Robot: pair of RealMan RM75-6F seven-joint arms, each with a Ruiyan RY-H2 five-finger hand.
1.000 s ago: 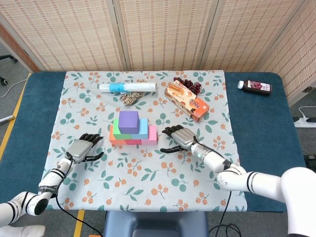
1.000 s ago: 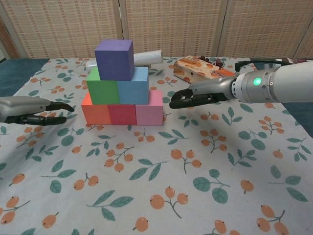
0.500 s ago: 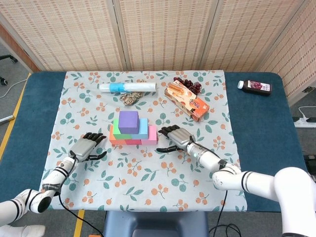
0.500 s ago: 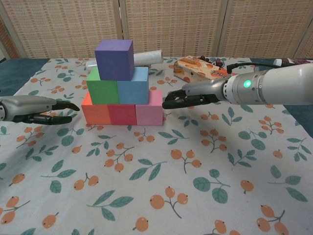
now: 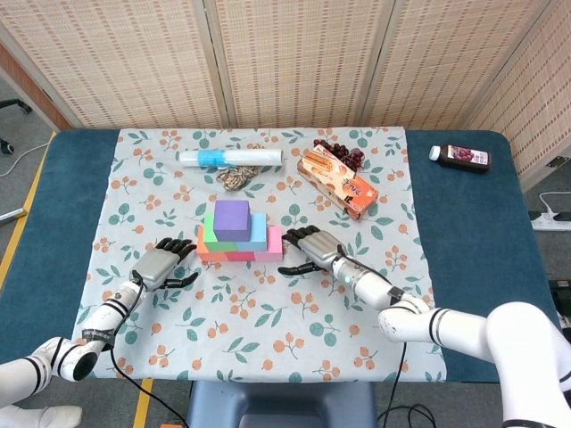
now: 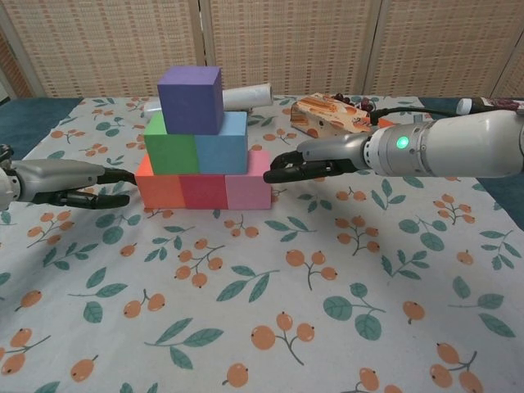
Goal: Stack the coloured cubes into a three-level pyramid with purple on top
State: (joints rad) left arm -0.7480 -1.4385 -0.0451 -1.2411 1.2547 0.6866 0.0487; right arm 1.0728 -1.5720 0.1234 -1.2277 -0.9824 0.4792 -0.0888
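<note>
Both hands have closed in on the finished pyramid (image 5: 239, 234) at the tabletop's centre, purple cube (image 6: 189, 100) on top: left hand (image 5: 163, 266) and right hand (image 5: 308, 249), fingers apart and empty, flank its base, probably squaring it

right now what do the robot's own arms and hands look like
Both arms are glossy white shells with black bands at the joints. The left hand and right hand have grey metallic backs and black fingers. A green light glows on the right forearm, and a thin black cable runs along it.
</note>
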